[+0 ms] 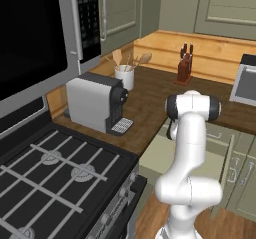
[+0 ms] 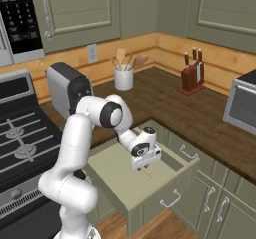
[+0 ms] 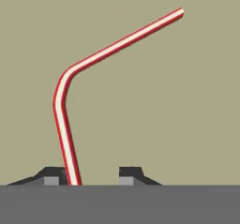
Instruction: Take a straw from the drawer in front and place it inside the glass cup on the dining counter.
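A white pot [image 2: 123,78] stands at the back of the worktop [image 2: 170,103] with a few wooden spoons in it. To its right, one knife block [image 2: 192,78] holds three knives. In front, the open drawer [image 2: 131,183] holds one bent red-and-white straw [image 3: 65,101] near its middle. The gripper [image 2: 145,166] hangs just over it. One finger touches the straw; I cannot tell if it pinches.

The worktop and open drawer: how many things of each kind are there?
Coffee machine: 1
Utensil crock: 1
Knife block: 1
Toaster oven: 1
Straw, in the drawer: 1
Total: 5
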Motion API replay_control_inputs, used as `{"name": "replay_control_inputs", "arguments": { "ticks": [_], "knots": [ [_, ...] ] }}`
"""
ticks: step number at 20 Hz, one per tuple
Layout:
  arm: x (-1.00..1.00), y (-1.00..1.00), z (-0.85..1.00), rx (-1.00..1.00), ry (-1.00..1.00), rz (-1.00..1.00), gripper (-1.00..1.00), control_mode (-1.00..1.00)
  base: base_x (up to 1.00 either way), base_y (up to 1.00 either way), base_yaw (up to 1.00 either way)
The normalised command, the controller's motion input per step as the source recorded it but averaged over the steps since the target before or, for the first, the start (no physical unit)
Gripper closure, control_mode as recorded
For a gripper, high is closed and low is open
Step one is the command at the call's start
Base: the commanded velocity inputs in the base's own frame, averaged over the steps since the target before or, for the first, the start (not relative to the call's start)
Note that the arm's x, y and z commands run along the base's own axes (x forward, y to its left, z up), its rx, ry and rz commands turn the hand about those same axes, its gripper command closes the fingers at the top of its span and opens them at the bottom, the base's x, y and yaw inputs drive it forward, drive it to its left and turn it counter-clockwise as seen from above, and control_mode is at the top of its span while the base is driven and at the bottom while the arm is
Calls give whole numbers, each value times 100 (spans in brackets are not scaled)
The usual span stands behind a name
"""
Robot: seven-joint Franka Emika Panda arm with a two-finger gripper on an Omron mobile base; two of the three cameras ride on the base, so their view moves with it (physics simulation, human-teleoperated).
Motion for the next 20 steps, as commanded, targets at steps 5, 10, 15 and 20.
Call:
{"name": "replay_control_inputs", "arguments": {
  "ticks": [5,10,15,20],
  "knots": [
    [-8,0,-70,0,-4,4,100,-100,0,0,0],
    [-10,0,-55,0,-8,2,100,-100,0,0,0],
    [-43,-2,-12,0,-5,0,100,-100,0,0,0],
    [-51,-1,49,-2,0,-1,100,-100,0,0,0]
  ]
}}
